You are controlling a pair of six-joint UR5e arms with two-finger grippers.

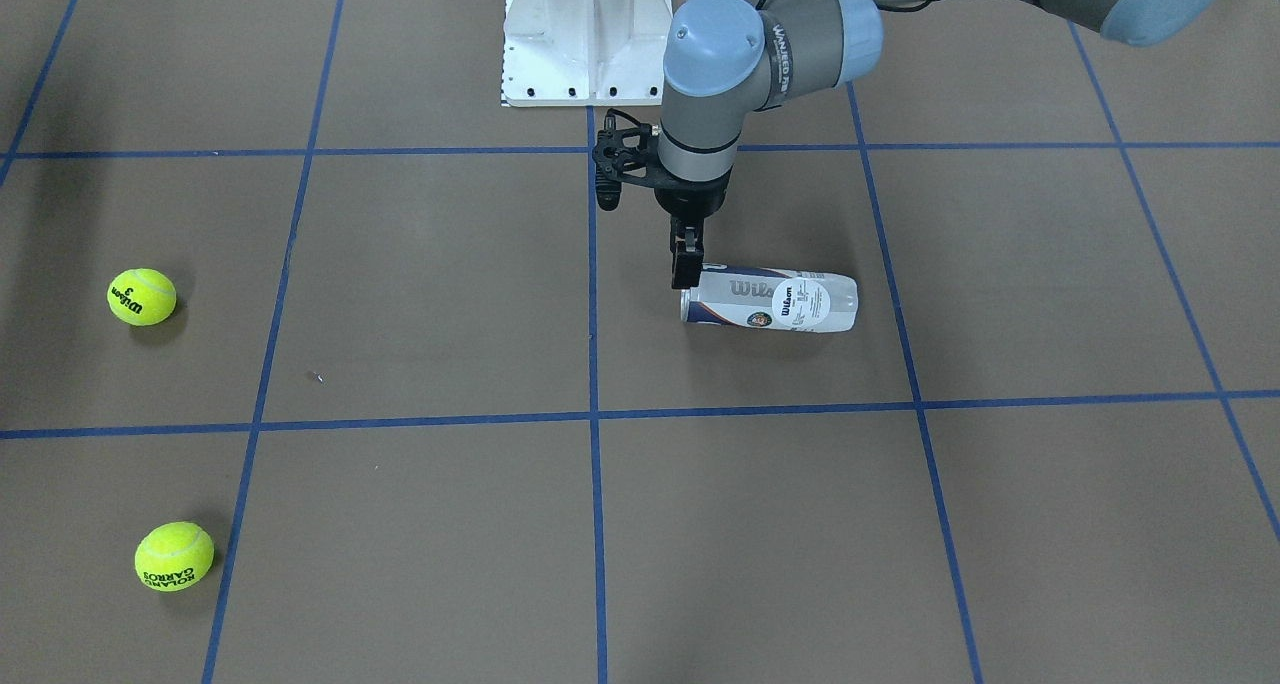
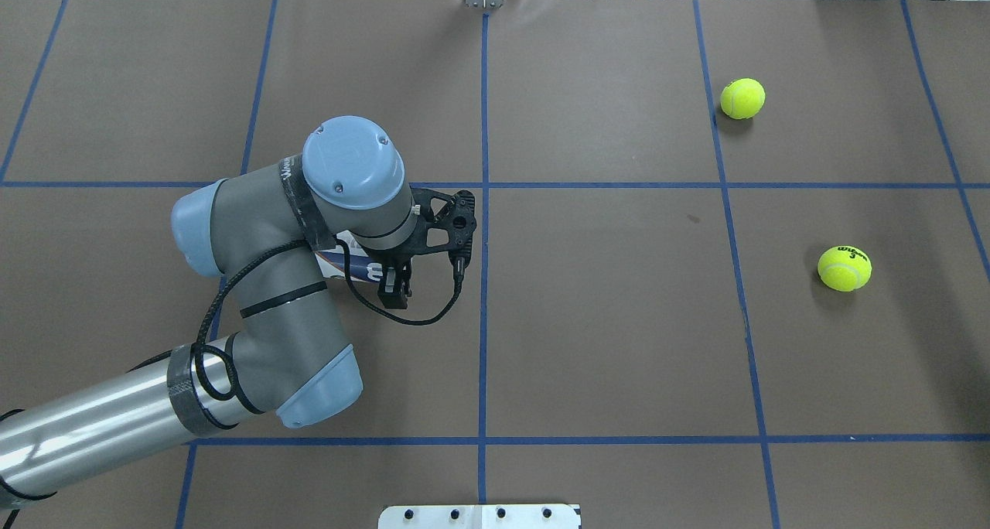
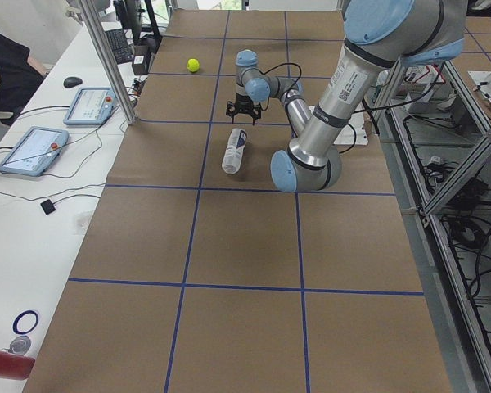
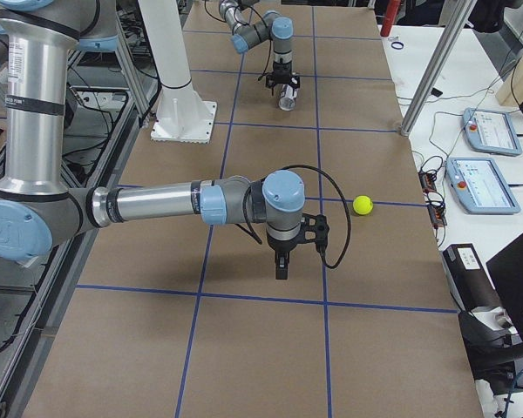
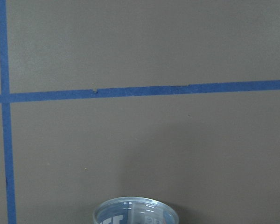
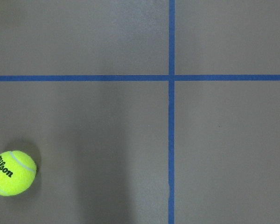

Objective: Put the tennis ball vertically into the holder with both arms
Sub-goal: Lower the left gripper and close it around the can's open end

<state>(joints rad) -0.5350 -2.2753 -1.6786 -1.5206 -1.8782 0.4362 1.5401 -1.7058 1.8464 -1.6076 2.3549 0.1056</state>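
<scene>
Overhead exterior view, going left to right: the left arm reached in from the bottom-left corner and bent over the left half of the table, which was brown paper with a blue tape grid. Its wrist sat right above the can, so only a scrap of label peeked out there. The front camera showed it way better. The can was lying flat on its side, not standing, just left of the centre tape line. Its closed end faced the robot's left and its metal-rimmed open end faced the middle. The left gripper pointed straight down at that open end, fingers wide open. It didn't actually have the rim, it was just above it. The left wrist camera only caught the rim's curve at its bottom edge.

Dead centre at the robot's edge was the white base. On the right half, well apart from the can, were the Roland Garros ball farther out and the Wilson ball closer in, both loose on the paper. The right arm only showed in the right side camera. The right gripper hung fingers-down over the table near a ball. It was wide open.
</scene>
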